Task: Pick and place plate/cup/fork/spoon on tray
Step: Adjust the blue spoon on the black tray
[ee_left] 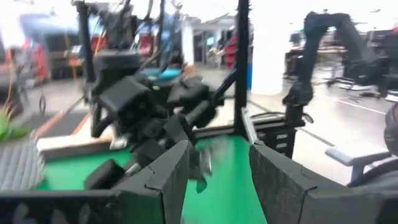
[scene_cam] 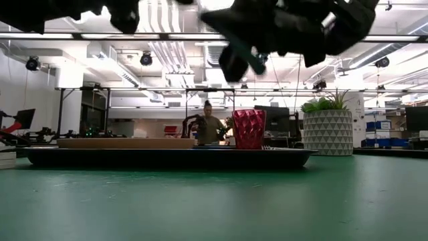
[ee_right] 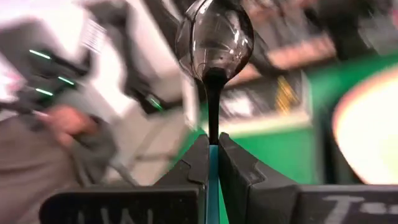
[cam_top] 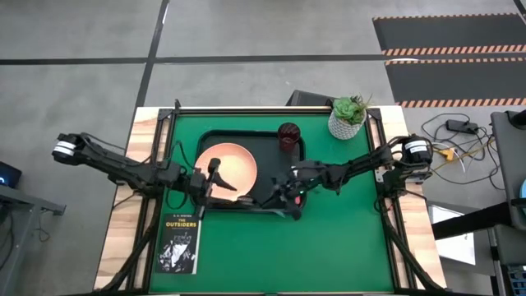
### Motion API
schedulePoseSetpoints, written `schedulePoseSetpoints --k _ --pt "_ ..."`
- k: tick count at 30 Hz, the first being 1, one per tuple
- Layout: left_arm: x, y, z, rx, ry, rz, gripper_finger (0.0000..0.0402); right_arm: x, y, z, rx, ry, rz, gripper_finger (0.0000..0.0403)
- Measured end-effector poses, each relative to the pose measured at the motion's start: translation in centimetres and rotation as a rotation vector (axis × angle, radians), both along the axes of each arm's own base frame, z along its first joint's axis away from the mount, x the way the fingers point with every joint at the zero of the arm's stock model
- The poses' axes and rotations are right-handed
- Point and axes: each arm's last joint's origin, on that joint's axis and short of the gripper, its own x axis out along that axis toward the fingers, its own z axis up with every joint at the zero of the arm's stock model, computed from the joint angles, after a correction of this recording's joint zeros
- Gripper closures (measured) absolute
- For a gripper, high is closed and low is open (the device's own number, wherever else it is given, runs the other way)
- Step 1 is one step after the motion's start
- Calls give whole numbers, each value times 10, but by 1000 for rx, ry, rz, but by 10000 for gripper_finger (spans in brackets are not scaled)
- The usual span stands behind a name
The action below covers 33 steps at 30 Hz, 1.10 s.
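right end effector [ee_right: 212, 155] clamped on the spoon [ee_right: 214, 43]: the light blue handle sits pinched between the two dark fingers, the silver bowl sticks out past the fingertips. in the high view this end effector [cam_top: 289, 196] is over the near edge of the tray [cam_top: 271, 141], just beside the plate [cam_top: 227, 166].

left end effector [cam_top: 215, 176] hovers at the near left part of the plate; in its wrist view the fingers [ee_left: 171, 177] stand apart with nothing between them.

tray lies on the green tabletop [cam_top: 329, 247], toward the far side. salmon plate rests in the tray's left half. dark red cup [cam_top: 288, 135] stands upright in the far right corner of the tray; low view shows it [scene_cam: 249, 128] upright on the tray [scene_cam: 167, 156] with the plate [scene_cam: 126, 142] to its left. fork not made out in any view.

off the tray: white pot with green plant [cam_top: 348, 117] at the far right of the tabletop, black book [cam_top: 178, 242] on the green tabletop at the near left. a person [scene_cam: 208, 126] shows in the room beyond.
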Motion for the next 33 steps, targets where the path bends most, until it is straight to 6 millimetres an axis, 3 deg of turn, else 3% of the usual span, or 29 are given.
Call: schedulePoseSetpoints --k 3,8,15,25,29,33 --pt "5 -4 0 38 -64 -12 252 -5 3 10 19 -147 70 390" --pt "18 -9 -3 42 -157 -11 252 -3 14 20 14 -217 112 390" --pt "37 -14 -13 16 -278 -24 252 20 25 30 7 -276 150 390" --pt "61 -27 -12 33 -318 -144 255 49 26 23 22 -264 197 390" --pt "61 -29 -13 55 -319 -160 288 49 25 23 20 -269 196 390" --pt "59 -29 -11 52 -327 -161 350 48 24 23 16 -268 191 390"
